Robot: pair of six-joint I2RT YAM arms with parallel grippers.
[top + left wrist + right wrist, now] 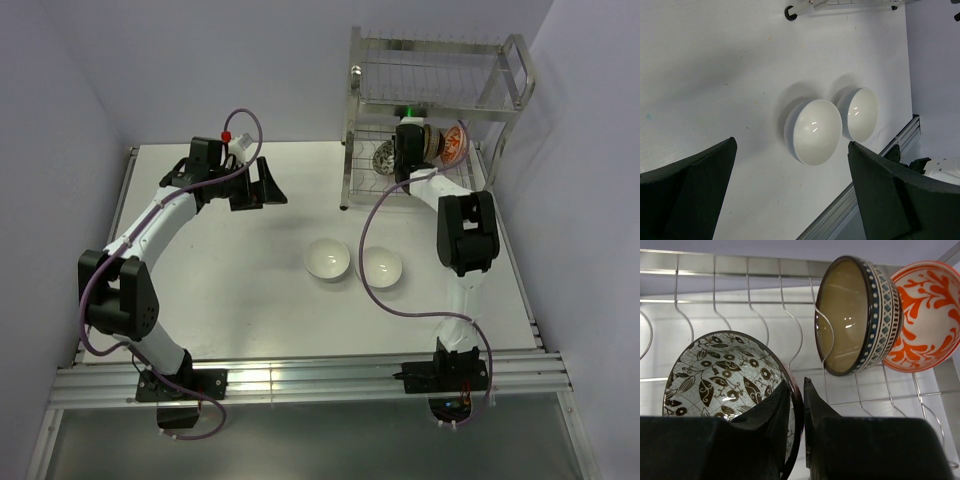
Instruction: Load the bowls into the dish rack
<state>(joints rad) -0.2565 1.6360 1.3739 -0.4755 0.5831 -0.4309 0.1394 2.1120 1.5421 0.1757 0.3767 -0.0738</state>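
Currently, three patterned bowls [725,375] in rack [520,70], two white bowls [327,259] on table [220,280]

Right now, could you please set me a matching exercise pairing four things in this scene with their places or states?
1. grey-white patterned bowl
2. dark brown bowl
3. plain white bowls
4. left gripper

A. on the table, side by side
B. open, holding nothing
C. rim pinched by the right gripper
D. on edge in the dish rack, beside the orange-red bowl

Pairs: 1-C, 2-D, 3-A, 4-B.
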